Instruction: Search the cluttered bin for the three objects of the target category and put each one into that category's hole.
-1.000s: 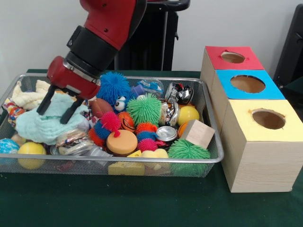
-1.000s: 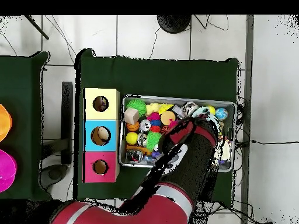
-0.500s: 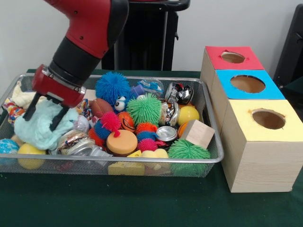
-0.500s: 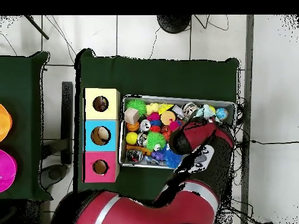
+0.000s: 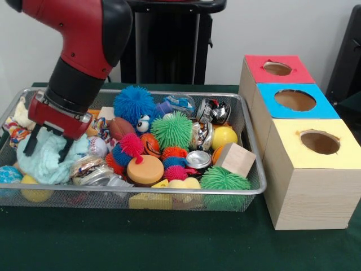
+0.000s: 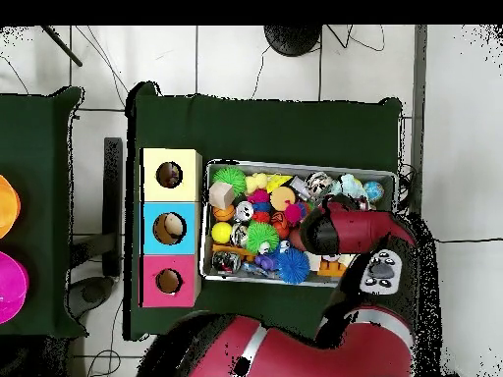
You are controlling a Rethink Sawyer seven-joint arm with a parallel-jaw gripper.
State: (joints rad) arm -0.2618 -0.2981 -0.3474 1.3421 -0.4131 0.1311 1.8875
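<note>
At the left of the frame, the tool [image 5: 48, 148] reaches into the pale blue cloth [image 5: 49, 158] in the wire bin [image 5: 248, 186], likely to pull it aside. The three boxes [image 5: 299, 135] with holes wait on the right.

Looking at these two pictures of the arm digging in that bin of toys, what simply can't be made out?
- Front view: whether the pincer grips the pale blue cloth or only presses on it; its fingers sink into the folds.
- Overhead view: the arm covers the pincer and that end of the bin.
- Front view: the inside of the red box; its hole shows only shadow.
- Both views: toys buried under the pile.
</note>
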